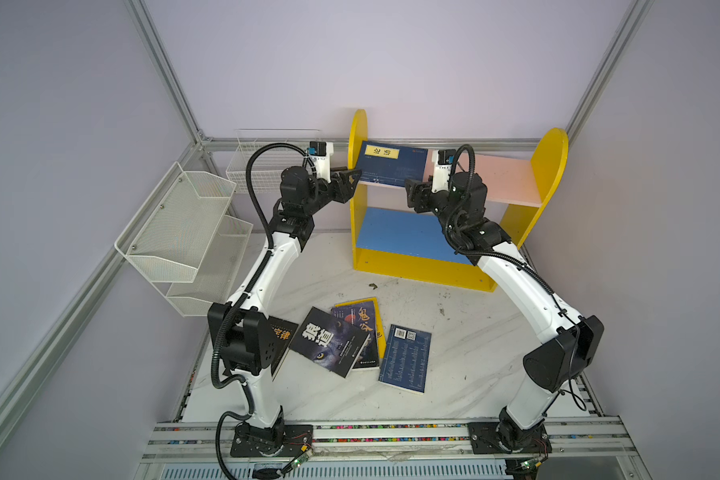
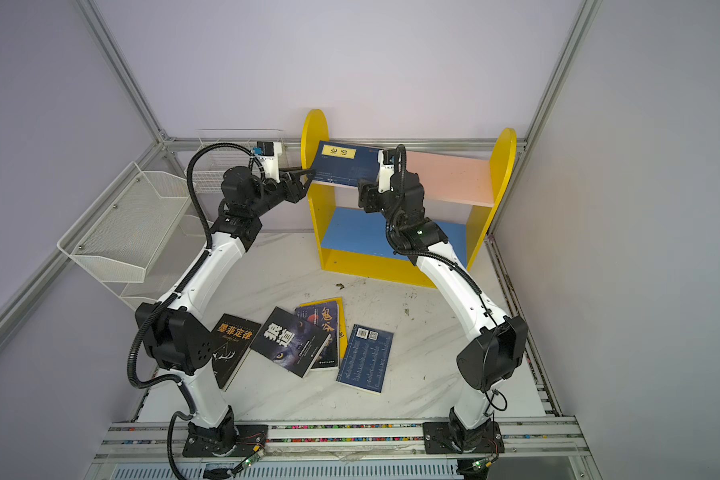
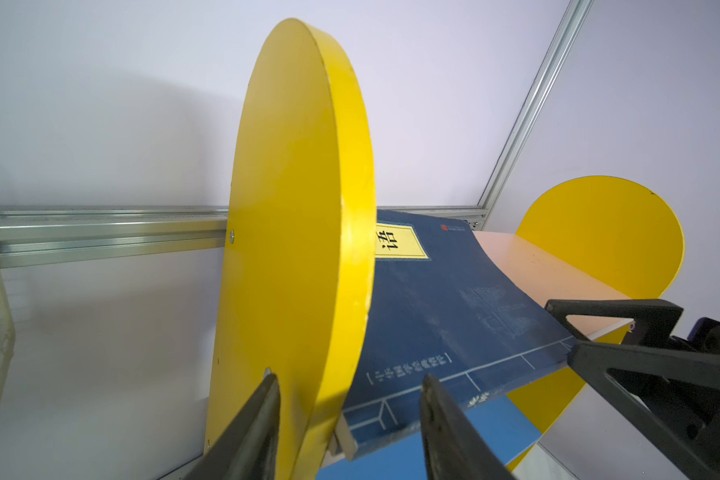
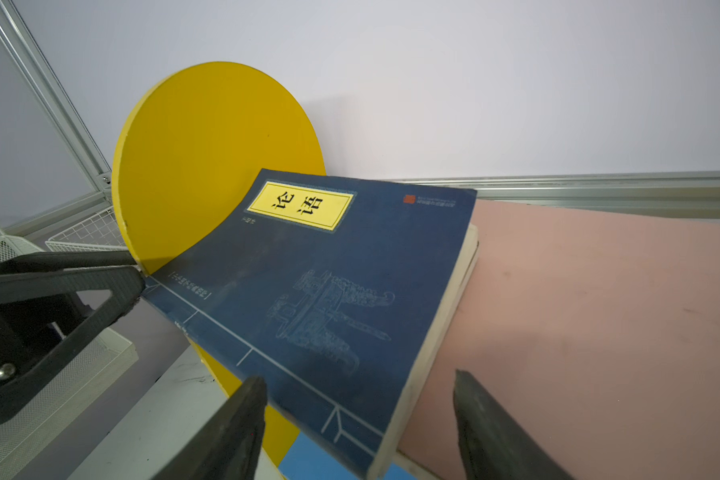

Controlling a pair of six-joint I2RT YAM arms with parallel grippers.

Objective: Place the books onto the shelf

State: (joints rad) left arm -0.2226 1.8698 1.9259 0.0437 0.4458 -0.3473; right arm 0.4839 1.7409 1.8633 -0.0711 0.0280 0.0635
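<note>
**Navy book** (image 1: 391,166) with a yellow title label is lying tilted on the pink upper board (image 1: 504,174) of the shelf (image 1: 551,166). It is resting against the left side panel (image 3: 292,208), its front edge overhanging the board.

**Hidden or unclear:** In the left wrist view the panel is cutting off half the label, and the small print is too fine to read. The right arm (image 1: 512,270) is covering part of the blue lower board (image 1: 395,232). On the desk (image 1: 454,332) four more books are lying in a loose fan:
- a black one (image 2: 233,345), partly hidden by the left arm's elbow (image 2: 175,336);
- a black wolf-cover book (image 1: 329,340), overlapping a dark book edged in yellow (image 1: 362,320);
- a navy one (image 1: 406,359), lying back cover up.

**Room:** The pink board is showing bare from the book's right edge to the far panel.

**Left gripper** (image 3: 350,382) is standing spread, its jaws straddling the panel's front edge and the book's near corner.

**Right gripper** (image 4: 358,378) is standing spread around the book's other front corner, clamping nothing. Whether its fingers are touching the cover cannot be told.
</note>
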